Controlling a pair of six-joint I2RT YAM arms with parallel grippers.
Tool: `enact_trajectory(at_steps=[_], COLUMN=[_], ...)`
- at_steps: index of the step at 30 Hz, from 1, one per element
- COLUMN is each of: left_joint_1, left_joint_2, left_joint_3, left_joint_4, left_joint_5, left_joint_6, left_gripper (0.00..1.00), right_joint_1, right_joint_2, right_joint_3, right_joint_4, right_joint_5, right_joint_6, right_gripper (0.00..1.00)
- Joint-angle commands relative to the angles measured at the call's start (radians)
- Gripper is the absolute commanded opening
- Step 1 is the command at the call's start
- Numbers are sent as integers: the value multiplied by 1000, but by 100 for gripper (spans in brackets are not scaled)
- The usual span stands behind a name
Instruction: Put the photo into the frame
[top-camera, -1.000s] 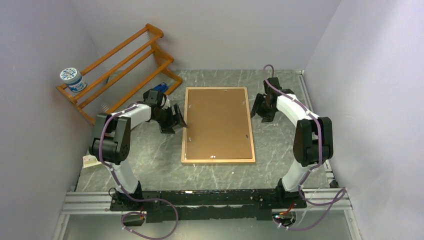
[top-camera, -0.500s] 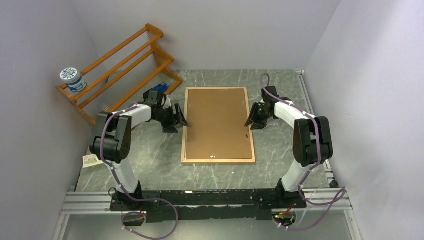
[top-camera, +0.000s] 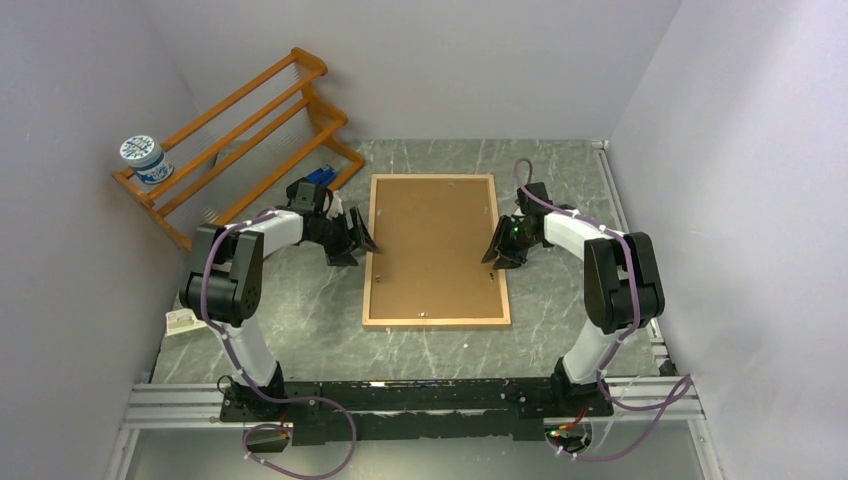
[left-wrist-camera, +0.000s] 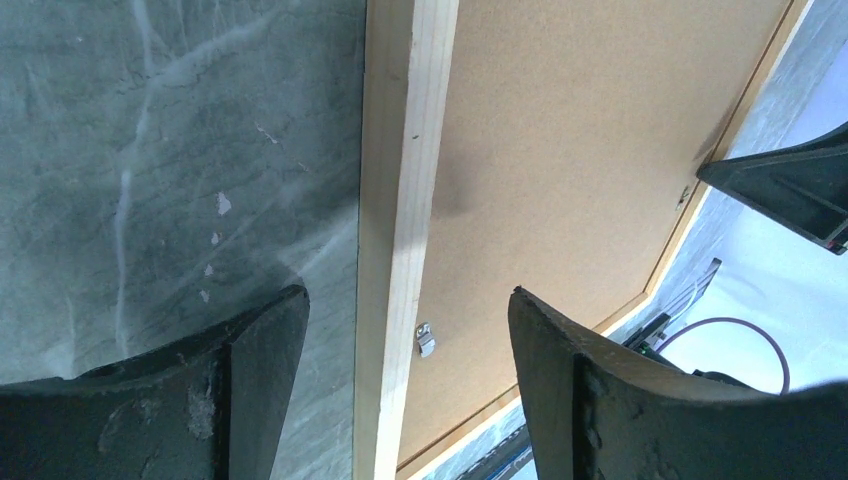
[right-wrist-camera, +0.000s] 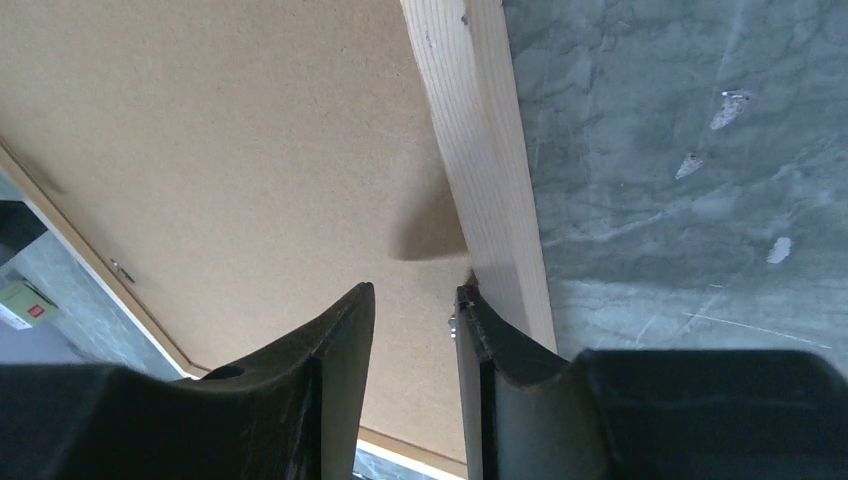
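The frame (top-camera: 436, 322), with a thin light-wood border, lies face down on the table, its brown backing board (top-camera: 433, 245) filling it. The photo is hidden. My left gripper (top-camera: 362, 240) stands open astride the frame's left border (left-wrist-camera: 400, 200), one finger over the table and the other over the backing board (left-wrist-camera: 560, 130); a small metal tab (left-wrist-camera: 425, 340) sits just inside that border. My right gripper (top-camera: 494, 250) is at the frame's right border (right-wrist-camera: 480, 130). Its jaws (right-wrist-camera: 415, 290) stand narrowly open over the backing board (right-wrist-camera: 230, 130), and one fingertip (right-wrist-camera: 470, 310) rests at the border's inner edge beside a metal tab.
An orange-brown slatted rack (top-camera: 250, 130) leans at the back left with a blue-and-white tub (top-camera: 145, 160) on its end. A small blue item (top-camera: 320, 176) lies by the rack's foot. A small white object (top-camera: 182, 320) lies at the table's left edge. Walls stand close on both sides.
My right gripper has moved left, from beside the frame onto its right border, and its jaws have narrowed. The left gripper has shifted only slightly at the left border.
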Motion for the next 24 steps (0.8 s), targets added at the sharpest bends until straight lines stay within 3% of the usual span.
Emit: enact_trajectory(at_steps=[1,8,19,24], left_joint_1=[0,0,-1,-3], left_joint_2=[-10,-49,-133,-146], left_joint_3=[-11,11,-64,-106], left_joint_4=[3,-25,-25,12], left_joint_5=[2,-76,-111,-52], left_joint_6=[12,31,36,28], left_gripper=[78,78,74,70], right_joint_1=[-1,24,213,306], right_joint_2=[-39,-109,-65,-40], right_joint_3=[0,52,162,230], right_joint_4=[4,-4,-61,-205], right_joint_5=[37,110,303,649], right_joint_6=[5,-11,-53,-39], right_gripper=[41,44,50,80])
